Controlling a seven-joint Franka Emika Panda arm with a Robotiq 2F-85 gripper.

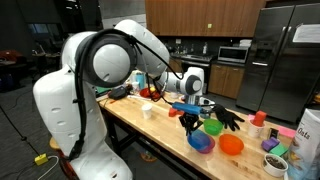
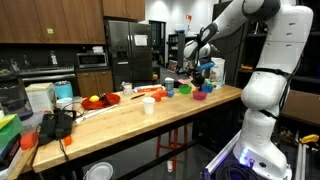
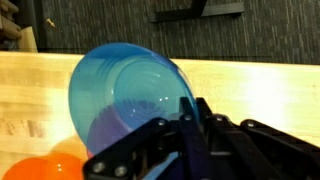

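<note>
**mk_7:** quick q, is the gripper (image 3: 190,115) actually on smth here or just parked?

**rob_d:** on it imo. In the wrist view the jaws stand nearly together w/ the rim of the blue bowl (image 3: 130,95) between them. So it's a thin pinch on one edge, not a grab around the whole thing.

**mk_7:** where's it sitting tho, up or down?

**rob_d:** over the table (image 3: 265,85), near its end, right below the wrist. In an exterior view the blue bowl (image 1: 200,142) looks low, at or just off the wood. Can't tell if the base touches. It looks tilted in the wrist view. The orange bowl (image 1: 232,146) is just beside it and the green bowl (image 1: 213,127) is close behind. Smth purple shows thru the blue plastic, no idea what.

**mk_7:** tips for handling it like that?

**rob_d:** just my read:
- A rim pinch means the bowl wants to swing around the fingers, so go slow, no sudden wrist twists.
- Squeeze firm but not hard. The plastic looks thin & slick, prob flexes and pops out.
- Mind the free side, the orange bowl is v close.
- Go by the wrist view. The contact's too small to read in the exterior views.
</note>
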